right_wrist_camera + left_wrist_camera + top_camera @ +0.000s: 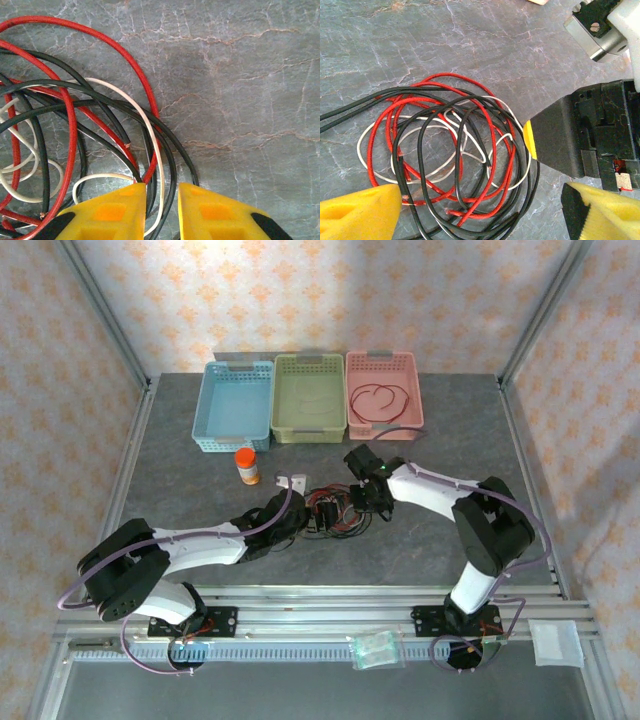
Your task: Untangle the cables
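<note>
Desk in grey stone pattern carries three baskets along its far edge: blue, green and pink. The cables, a red, black and white tangle, lie mid-desk between the arms. The left claw stands wide open, with a yellow pad at each side of the tangle's near edge. The right claw, at the tangle's right side, is closing on black and white strands. A red loop lies in the pink basket. An orange bottle stands just near of the blue basket.
</note>
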{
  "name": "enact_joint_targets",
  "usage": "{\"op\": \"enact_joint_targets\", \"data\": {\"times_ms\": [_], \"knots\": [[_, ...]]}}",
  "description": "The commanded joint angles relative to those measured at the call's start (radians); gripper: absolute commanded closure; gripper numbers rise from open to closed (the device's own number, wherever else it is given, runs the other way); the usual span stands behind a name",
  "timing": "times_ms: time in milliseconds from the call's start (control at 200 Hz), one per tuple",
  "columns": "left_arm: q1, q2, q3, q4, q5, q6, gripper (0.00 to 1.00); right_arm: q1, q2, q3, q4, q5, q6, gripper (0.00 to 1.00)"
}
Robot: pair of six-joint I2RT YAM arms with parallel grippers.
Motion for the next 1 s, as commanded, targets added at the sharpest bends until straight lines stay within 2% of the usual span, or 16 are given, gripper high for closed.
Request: {"op": "enact_joint_targets", "data": {"times_ms": [0,355,586,996], "knots": [[-0.012,0.017,0.008,0.024,-0.003,0.003,0.15,0.009,0.021,-0.006,-0.016,0.016,0.011,0.77],[-0.011,0.022,0.009,0.020,-0.006,0.003,0.15,0.009,0.023,-0.008,-0.012,0.016,0.011,0.82],[-0.012,0.041,0.035,-0.006,-0.026,0.005,0.15,0.010,-0.046,0.001,-0.031,0.015,0.014,0.93],[-0.012,0.125,0.126,-0.076,-0.103,0.008,0.08,0.011,-0.211,0.037,-0.047,-0.027,-0.020,0.99]]}}
